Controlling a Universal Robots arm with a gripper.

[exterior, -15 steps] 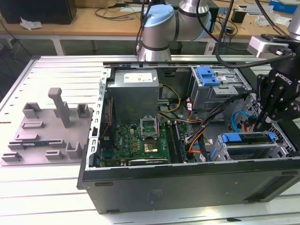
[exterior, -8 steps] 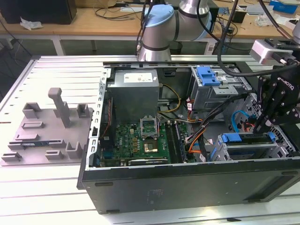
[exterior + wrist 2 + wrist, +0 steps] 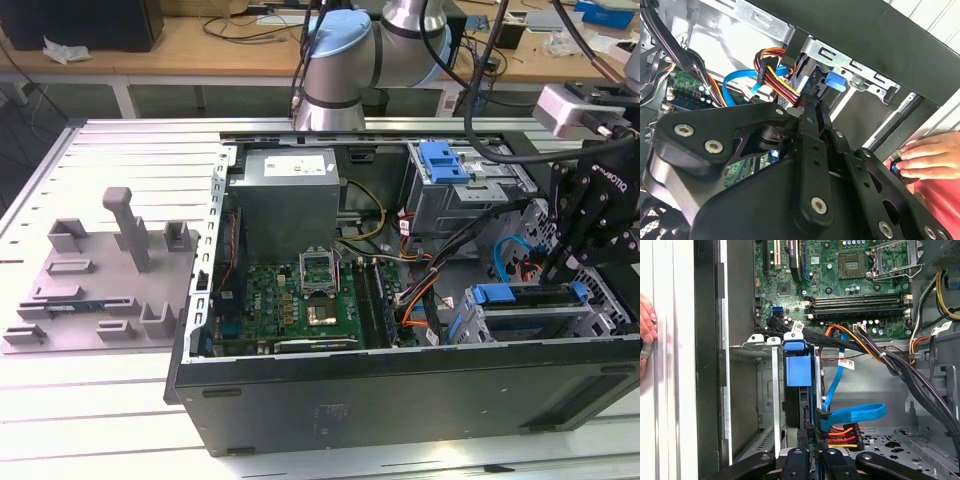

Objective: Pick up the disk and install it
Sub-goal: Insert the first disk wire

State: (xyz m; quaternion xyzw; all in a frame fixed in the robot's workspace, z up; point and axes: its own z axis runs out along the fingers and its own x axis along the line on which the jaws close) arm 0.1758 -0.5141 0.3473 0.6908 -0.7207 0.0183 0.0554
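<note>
The claw [image 3: 813, 454] sits deep inside the open computer case [image 3: 400, 400]. It is drawn in narrow and, as far as I can judge, pinches the near end of the disk [image 3: 799, 370], which stands on edge in the drive cage [image 3: 767, 390]. Doing this well means holding the disk square to the cage walls, pressing along the slot rather than across it, and not snagging the blue data cable [image 3: 855, 414] just beside it.

The disk [image 3: 799, 371] stands on edge in the metal drive cage [image 3: 757, 342], its blue carrier end towards the green motherboard [image 3: 840, 285]. The gripper [image 3: 813, 460] is at its other end, beside a blue data cable [image 3: 855, 415]. A hand [image 3: 646, 327] lies beyond the black case wall [image 3: 707, 365]
</note>
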